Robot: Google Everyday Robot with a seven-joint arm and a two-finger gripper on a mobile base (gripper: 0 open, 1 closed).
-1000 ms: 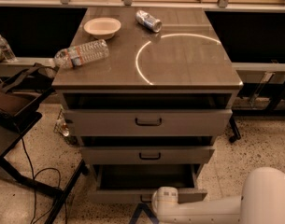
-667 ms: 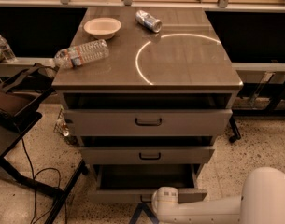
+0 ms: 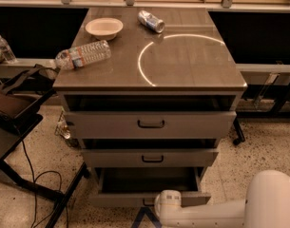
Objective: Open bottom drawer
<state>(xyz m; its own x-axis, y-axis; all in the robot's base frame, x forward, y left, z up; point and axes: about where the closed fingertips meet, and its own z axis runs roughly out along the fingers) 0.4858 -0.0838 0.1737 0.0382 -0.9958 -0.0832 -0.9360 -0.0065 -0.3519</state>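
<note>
Nothing has visibly changed over the last second: the bottom drawer (image 3: 149,180) stands pulled out as far as before, and the white arm reaches in from the lower right to the same spot. The tool (image 3: 164,204) sits at the arm's rounded end, right up against the middle of the drawer's slim front, about where the small black handle shows just to its left. The tool is partly open; whether it has hold of the handle cannot be told. The drawer lies lowest in the cabinet, under the middle drawer (image 3: 111,158) and top drawer (image 3: 101,125), its grey inside open to view. On the tabletop (image 3: 192,70) lie a bowl (image 3: 104,27), a water bottle (image 3: 82,55) on its side and a can (image 3: 150,21)
</note>
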